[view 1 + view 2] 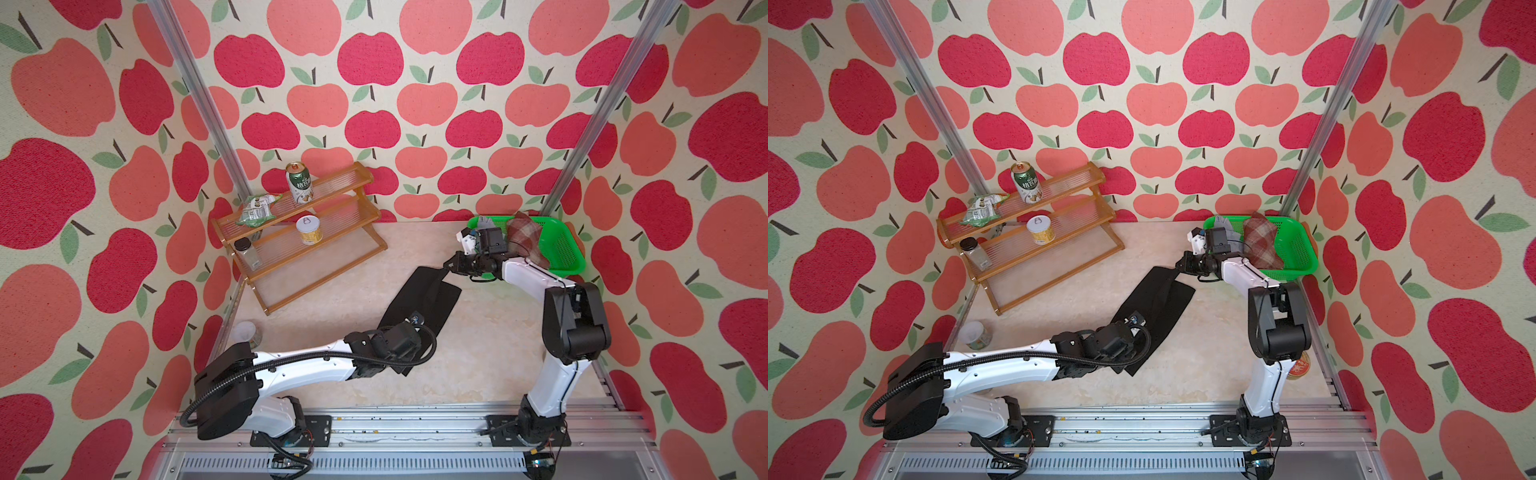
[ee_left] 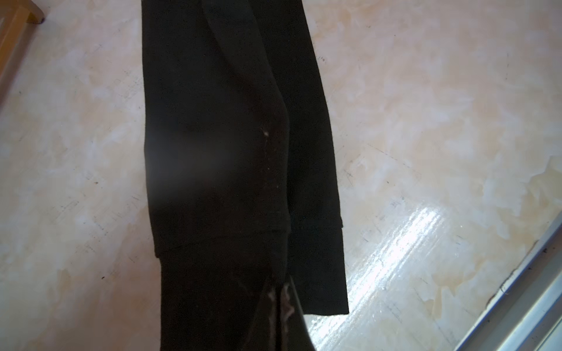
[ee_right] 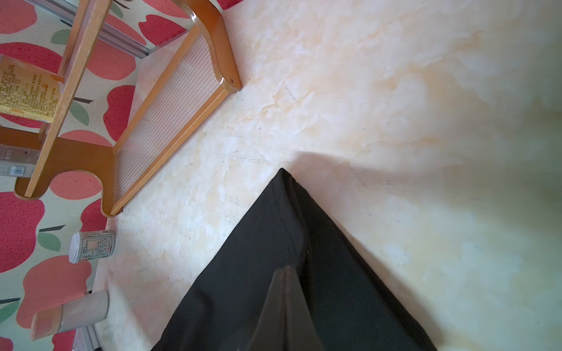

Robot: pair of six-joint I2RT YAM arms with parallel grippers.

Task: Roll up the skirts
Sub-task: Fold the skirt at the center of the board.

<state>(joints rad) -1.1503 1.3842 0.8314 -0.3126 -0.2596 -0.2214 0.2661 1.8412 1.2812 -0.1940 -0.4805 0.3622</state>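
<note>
Apple-print walls close in your marbled table (image 1: 490, 332). Far left, a wooden rack (image 1: 299, 237) holds a green can (image 1: 299, 182), a snack bag (image 1: 257, 210), a yellow tin (image 1: 309, 230) and a spice jar (image 1: 248, 252); a small jar (image 1: 246, 332) stands near the table's left edge.

Your left gripper (image 2: 281, 304) is closed on the near end of the black skirt (image 1: 419, 307), pinching the cloth between its fingers. That skirt lies folded lengthwise on the table, stretched diagonally between both arms.

Your right gripper (image 3: 284, 291) is likewise clamped shut on the skirt's far corner, which the wrist view shows pulled to a point.

Far right, a green basket (image 1: 567, 249) sits in the back corner with the plaid skirt (image 1: 525, 239) rolled inside it, and a bit of grey cloth (image 1: 484, 222) shows at its left end.
</note>
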